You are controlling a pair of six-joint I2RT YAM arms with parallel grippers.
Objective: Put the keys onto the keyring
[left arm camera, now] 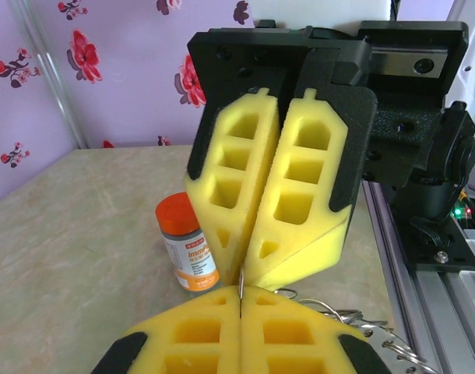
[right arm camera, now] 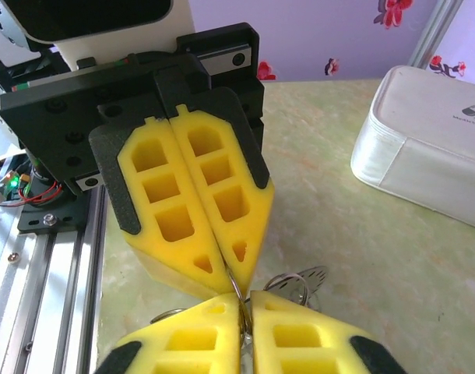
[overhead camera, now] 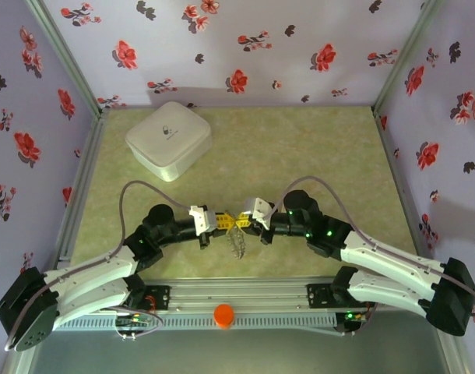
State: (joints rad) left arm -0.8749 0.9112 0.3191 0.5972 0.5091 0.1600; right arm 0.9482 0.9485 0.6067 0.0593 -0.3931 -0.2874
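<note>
My left gripper and right gripper meet tip to tip above the table's near middle. The left is shut and the right is closing on the same thin metal keyring, which I see edge-on between the yellow pads. In the right wrist view the keyring runs from the left gripper's tips into my right gripper. A bunch of wire loops and metal pieces hangs from the joined tips. These loops lie below my two grippers. The keys' black head and red tag are hidden.
An orange-capped pill bottle stands near the grippers; the right arm hides its cap in the top view. A white square box sits at the back left. The aluminium rail runs along the near edge.
</note>
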